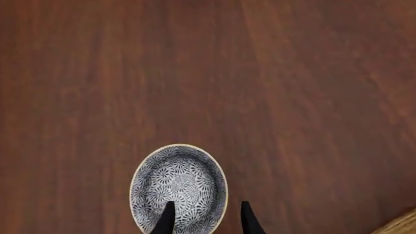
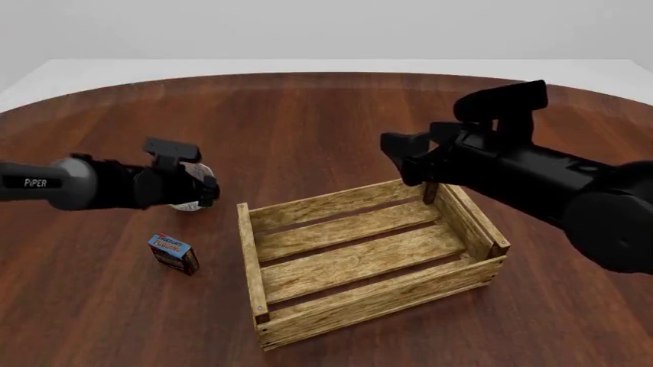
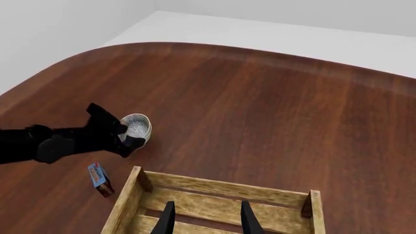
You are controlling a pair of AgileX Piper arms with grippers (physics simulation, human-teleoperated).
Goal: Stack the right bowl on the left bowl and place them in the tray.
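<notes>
With the left pincer [image 1: 206,222] open astride the rim of a bowl [image 1: 179,187] left of the tray [image 2: 368,260], and the right pincer [image 3: 206,222] open and empty, the bowl could tip if nipped off-centre.

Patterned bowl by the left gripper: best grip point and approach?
Take the bowl by its rim, coming from above. It sits upright and open on the table, so one finger of the left gripper probably goes inside, the other outside, which the wrist view already shows.
</notes>
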